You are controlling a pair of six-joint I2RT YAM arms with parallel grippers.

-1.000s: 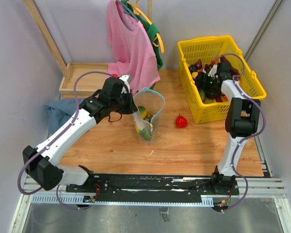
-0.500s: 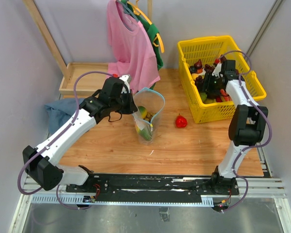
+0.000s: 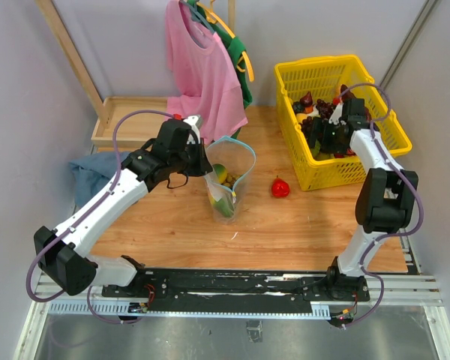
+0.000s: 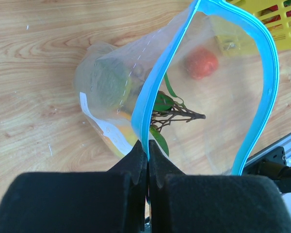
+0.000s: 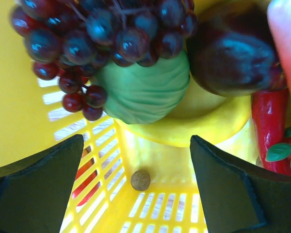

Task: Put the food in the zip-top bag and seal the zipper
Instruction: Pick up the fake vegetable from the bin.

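My left gripper (image 3: 203, 155) (image 4: 148, 159) is shut on the teal-blue zipper (image 4: 151, 92) of the clear zip-top bag (image 3: 230, 176), holding its mouth open and upright. Green and yellow food (image 3: 223, 200) (image 4: 106, 85) lies inside the bag. A red food piece (image 3: 280, 187) (image 4: 202, 63) rests on the table right of the bag. My right gripper (image 3: 326, 136) (image 5: 136, 179) is open, low inside the yellow basket (image 3: 337, 69), with nothing between its fingers. In front of it are purple grapes (image 5: 102, 34), a green piece (image 5: 143, 92), a yellow piece (image 5: 203, 128), a red chili (image 5: 271, 131) and a small brown ball (image 5: 140, 180).
A pink shirt (image 3: 202, 67) hangs on a wooden rack behind the bag. A blue cloth (image 3: 90, 171) lies at the left, beside a shallow wooden tray (image 3: 124, 120). The basket's slotted wall (image 5: 19, 107) closes in around the right gripper.
The right arm's elbow has swung to the right and nearer, with its gripper staying down in the basket. The left arm and the bag have not moved.
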